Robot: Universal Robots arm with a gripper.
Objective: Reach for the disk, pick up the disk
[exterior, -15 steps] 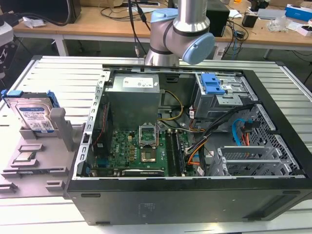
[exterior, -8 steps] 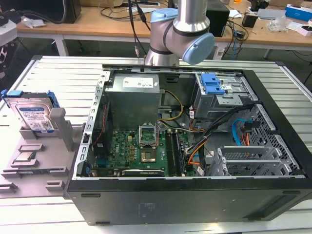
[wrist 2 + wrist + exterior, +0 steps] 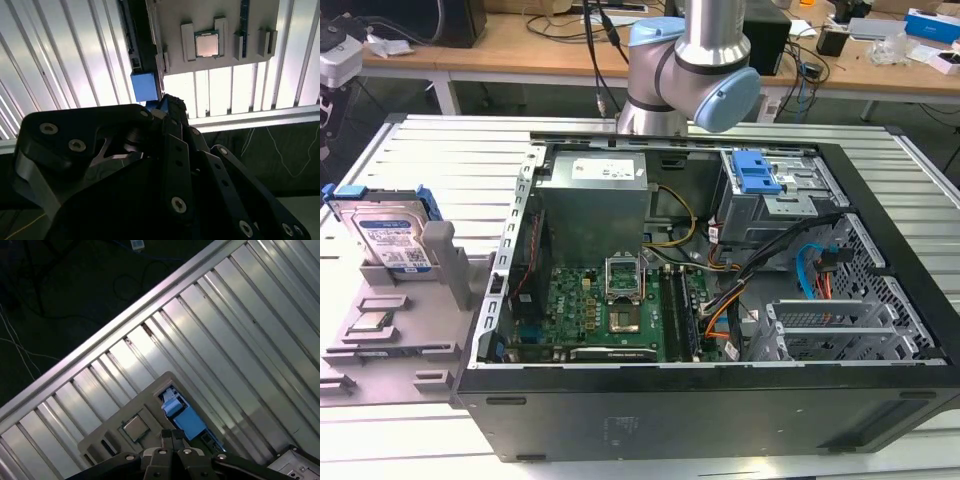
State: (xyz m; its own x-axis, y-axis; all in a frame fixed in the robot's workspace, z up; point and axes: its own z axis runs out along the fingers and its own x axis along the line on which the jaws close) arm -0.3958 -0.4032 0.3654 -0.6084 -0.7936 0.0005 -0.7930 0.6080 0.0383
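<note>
The disk [image 3: 390, 235] stands upright in a grey holder [image 3: 420, 340] at the exterior view's left, its white-and-blue label facing out and a blue bracket round its edges. In both wrist views I look down on it edge-on, the blue bracket of the disk [image 3: 184, 419] [image 3: 145, 86] showing. My gripper [image 3: 172, 436] [image 3: 167, 104] hangs above that bracket end, clear of it, fingers shut with nothing between them. The small square processor chip [image 3: 135, 427] [image 3: 206, 44] lies in the holder beside the disk.
An open computer case [image 3: 720, 300] with motherboard, cables and a blue latch piece [image 3: 757, 175] fills the middle of the ribbed metal table [image 3: 450, 150]. The arm's base [image 3: 695, 70] rises behind the case. The table edge [image 3: 115, 325] and dark floor lie past the holder.
</note>
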